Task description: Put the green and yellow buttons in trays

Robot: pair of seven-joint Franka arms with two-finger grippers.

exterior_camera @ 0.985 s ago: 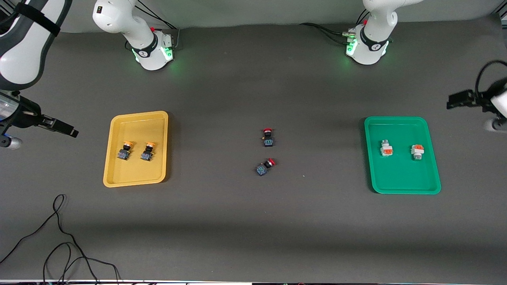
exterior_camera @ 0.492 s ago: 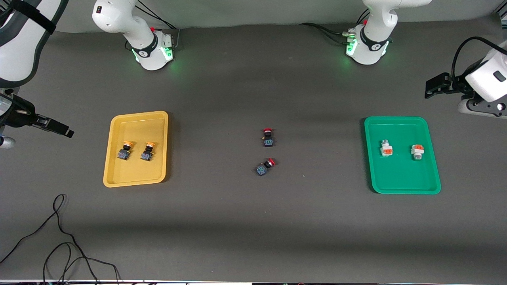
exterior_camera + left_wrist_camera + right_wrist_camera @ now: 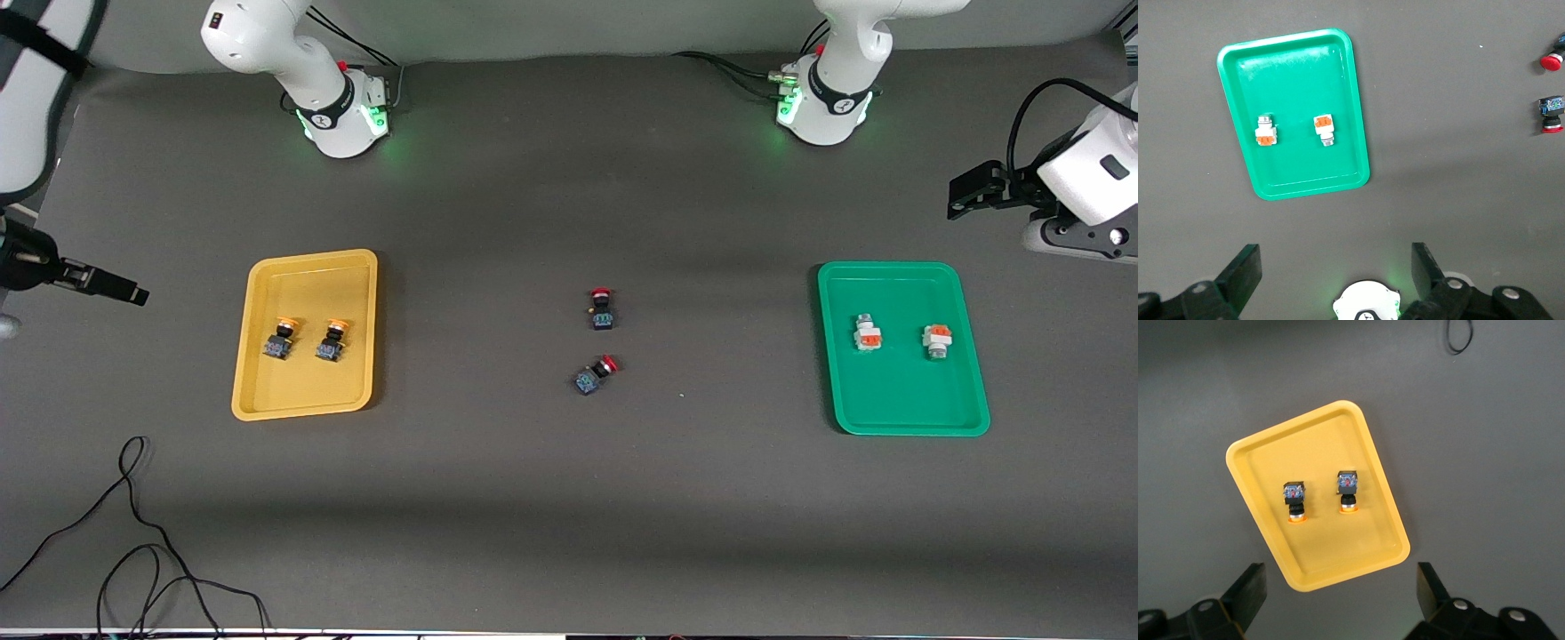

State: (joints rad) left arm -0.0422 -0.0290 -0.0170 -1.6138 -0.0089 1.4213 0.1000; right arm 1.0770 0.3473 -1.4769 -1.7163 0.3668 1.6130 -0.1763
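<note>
In the yellow tray (image 3: 304,267) (image 3: 1338,567) lie two yellow-capped buttons (image 3: 281,338) (image 3: 332,340), also in the right wrist view (image 3: 1293,499) (image 3: 1347,491). Two white-grey buttons with orange blocks (image 3: 867,332) (image 3: 936,340) (image 3: 1266,131) (image 3: 1324,129) lie in the green tray (image 3: 902,418) (image 3: 1298,183). My left gripper (image 3: 969,191) (image 3: 1336,257) hangs open and empty over bare table at the left arm's end, clear of the green tray. Off the yellow tray, at the right arm's end, my right gripper (image 3: 124,292) (image 3: 1341,577) is open and empty too.
Two red-capped dark switches (image 3: 602,308) (image 3: 596,374) lie on the mat midway between the trays. A loose black cable (image 3: 133,533) curls near the front edge at the right arm's end. The arm bases (image 3: 342,111) (image 3: 827,102) stand along the back.
The right gripper has drawn away from the yellow tray toward the table's end. The left hand has swung further into view beside the green tray. The buttons have not moved.
</note>
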